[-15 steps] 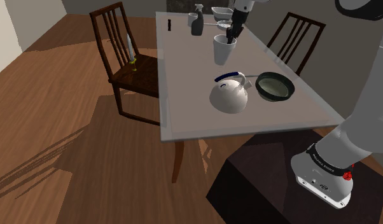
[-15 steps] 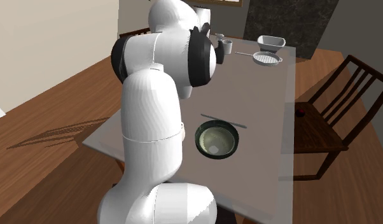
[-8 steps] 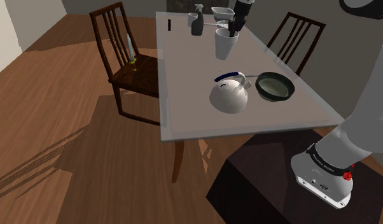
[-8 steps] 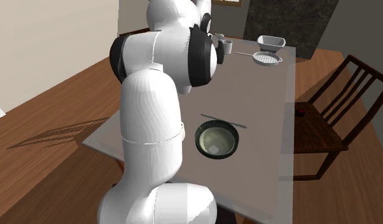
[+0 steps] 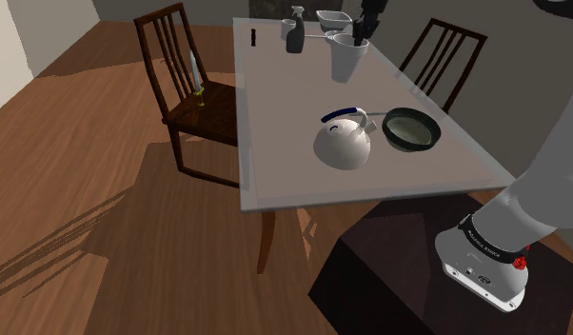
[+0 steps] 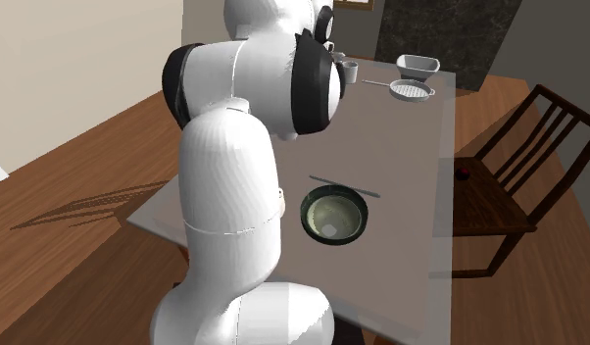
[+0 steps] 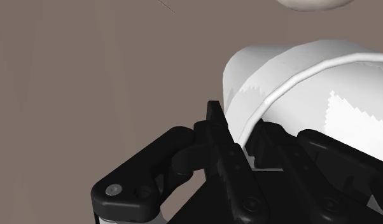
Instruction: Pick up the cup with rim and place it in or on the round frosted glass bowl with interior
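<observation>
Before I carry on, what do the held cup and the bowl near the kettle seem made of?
The cup: flat matte white with no gloss or grain, so ceramic or plastic, unclear. The bowl: dark green outer wall, paler interior with a soft sheen, possibly glazed ceramic or glass.

White arm (image 6: 234, 196) in fgd, bowl (image 6: 333, 217) on tbl (image 6: 401, 147), chair (image 6: 491, 204) beside

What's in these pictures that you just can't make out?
- Second exterior view: the arm hides the held cup.
- Shoulder view: the slim object on the chair is too small to name.
- Shoulder view: the top edge cuts off the arm above the claw.
</observation>
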